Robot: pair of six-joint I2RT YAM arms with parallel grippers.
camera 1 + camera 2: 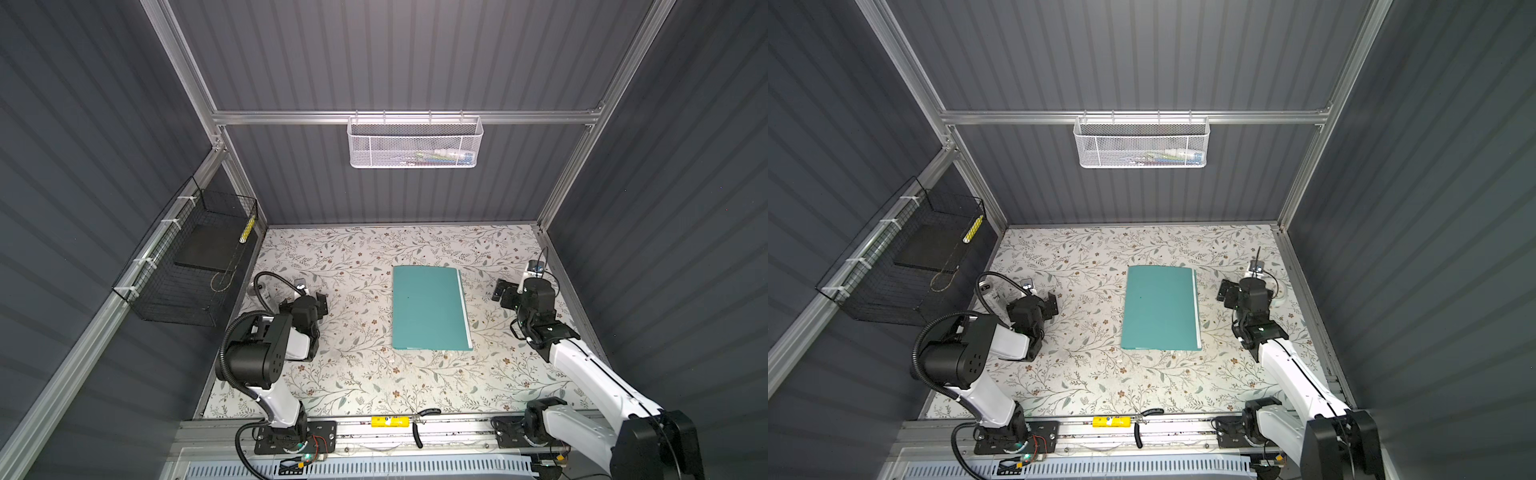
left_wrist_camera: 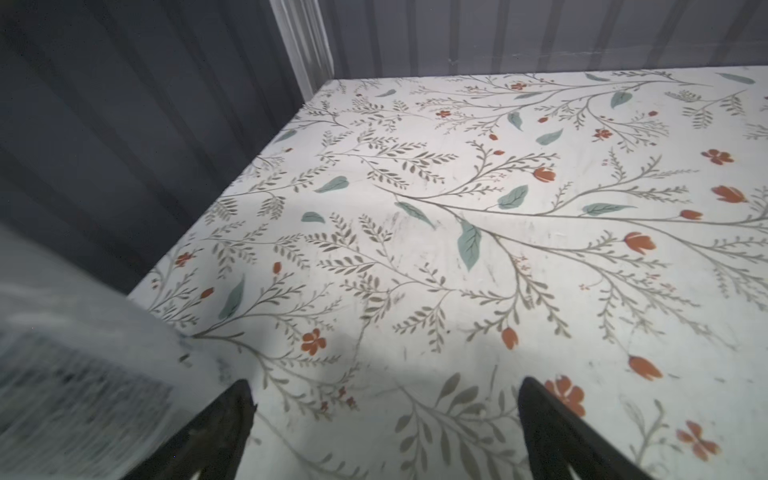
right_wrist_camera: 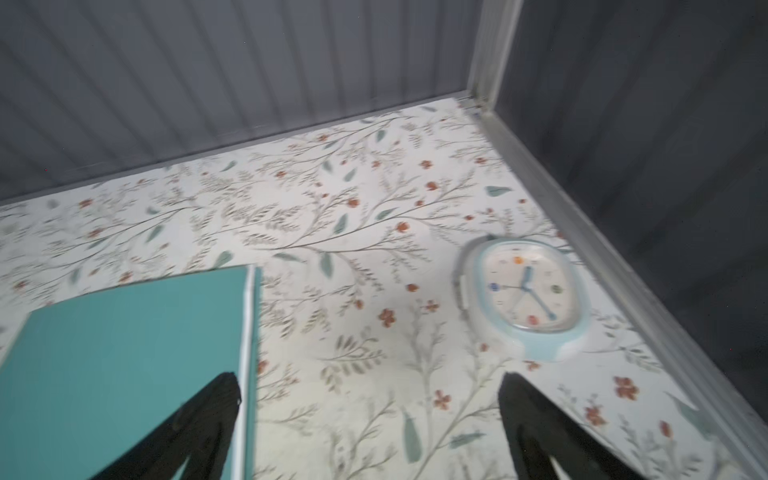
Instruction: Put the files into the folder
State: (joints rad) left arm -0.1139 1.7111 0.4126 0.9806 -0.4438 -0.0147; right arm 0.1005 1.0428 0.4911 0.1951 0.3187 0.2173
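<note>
The folder (image 1: 430, 307) lies flat and shut in the middle of the desk (image 1: 353, 374). Both top views show it there (image 1: 1160, 307). A thin white strip runs along the long side of the folder that faces the right arm. I think this strip is the edge of the files (image 3: 247, 332), tucked inside and peeking out a little. I can see no loose sheets anywhere on the desk.

So the job looks done, or very nearly done. The files seem to be in, and the cover is down. The only thing I could see left to do is to push the white edge in a bit more.

The right tool (image 3: 370, 382) is wide open and holds nothing. In a top view it sits near the folder's right side and does not touch it (image 1: 500, 291). A small pale blue clock (image 3: 523, 295) lies on the desk just beyond it.

The left tool (image 2: 384, 386) is wide open and empty too. It is well apart from the folder, over on the left side of the desk (image 1: 320, 301). Beside it is a blurry pale thing with dark print (image 2: 75, 374), and I cannot tell what that is.
</note>
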